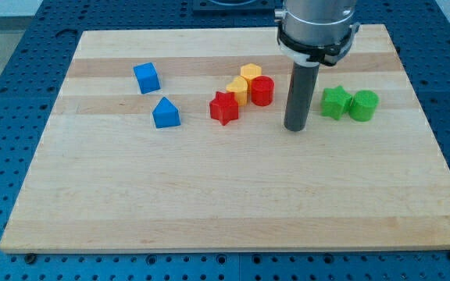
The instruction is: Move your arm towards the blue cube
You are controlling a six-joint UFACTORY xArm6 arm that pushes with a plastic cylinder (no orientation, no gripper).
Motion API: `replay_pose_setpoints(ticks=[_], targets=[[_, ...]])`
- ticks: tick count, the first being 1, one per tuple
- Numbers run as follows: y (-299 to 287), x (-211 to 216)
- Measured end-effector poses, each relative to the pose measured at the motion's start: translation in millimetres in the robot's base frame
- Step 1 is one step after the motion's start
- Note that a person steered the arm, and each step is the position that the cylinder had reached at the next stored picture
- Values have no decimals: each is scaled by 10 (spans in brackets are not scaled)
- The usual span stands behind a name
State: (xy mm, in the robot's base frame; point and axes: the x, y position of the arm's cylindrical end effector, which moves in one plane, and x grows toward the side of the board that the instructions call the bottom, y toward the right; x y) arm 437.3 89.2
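Our tip [294, 128] sat bare on the wooden board [209, 203], touching nothing, no jaws on it to open or close. It was parked between the red cylinder [262, 91] on its left and the green star [334, 102] on its right. The blue cube [147, 77] was far off to the left, past the red star [224, 108]. So we'd say basically the whole trip was left.
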Motion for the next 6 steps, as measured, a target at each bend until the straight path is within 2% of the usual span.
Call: replay_pose_setpoints(ticks=[1,3,4,6], targets=[[-18,0],[-1326,1212],[-2004,1303],[-3402,117]])
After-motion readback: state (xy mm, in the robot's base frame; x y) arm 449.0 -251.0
